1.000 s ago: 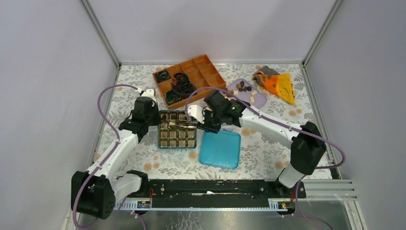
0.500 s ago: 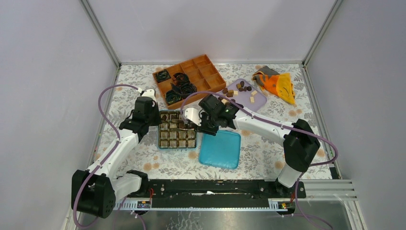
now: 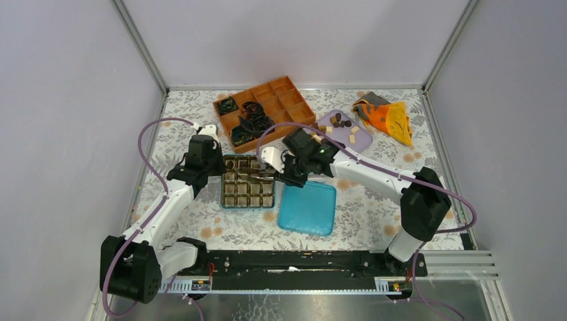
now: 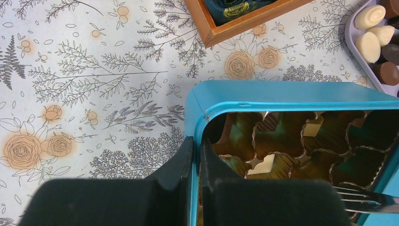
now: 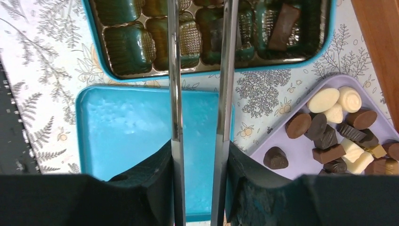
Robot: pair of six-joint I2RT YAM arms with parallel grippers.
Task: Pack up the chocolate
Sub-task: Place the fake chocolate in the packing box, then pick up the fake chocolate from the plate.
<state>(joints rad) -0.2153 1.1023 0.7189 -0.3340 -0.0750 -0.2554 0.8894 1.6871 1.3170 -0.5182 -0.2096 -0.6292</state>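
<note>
**Clamping a teal rectangular metal tin [image 4: 282,92] with the left gripper [image 4: 196,143]**

Nearest the arms, a flat teal metal lid [image 5: 131,136] lies on the floral-printed tablecloth [image 4: 94,70]. It sits under the right gripper's [image 3: 273,176] wrist, just beside the tin's right wall. From there that gripper's two long steel blades [image 5: 175,94] reach forward over the tin's gold moulded plastic insert [image 4: 282,136]. They stand apart, released, with nothing visible between them.

The left gripper is clenched on the tin's left wall, one black finger outside and one inside. A corner of the tin is just ahead of its tips.

A few bite-size chocolate pieces [image 5: 284,21], dark brown, mid brown and cream-white, sit in the insert's cells ahead of both grippers. More are heaped on a lilac plastic tray [image 5: 303,157] just right of the steel blades.

Beyond the left gripper, an orange-brown wooden compartment box [image 3: 287,93] holds black crinkled paper cups [image 3: 251,124]. Far to the right gripper's right lies a crumpled orange and grey cloth [image 3: 388,117].
</note>
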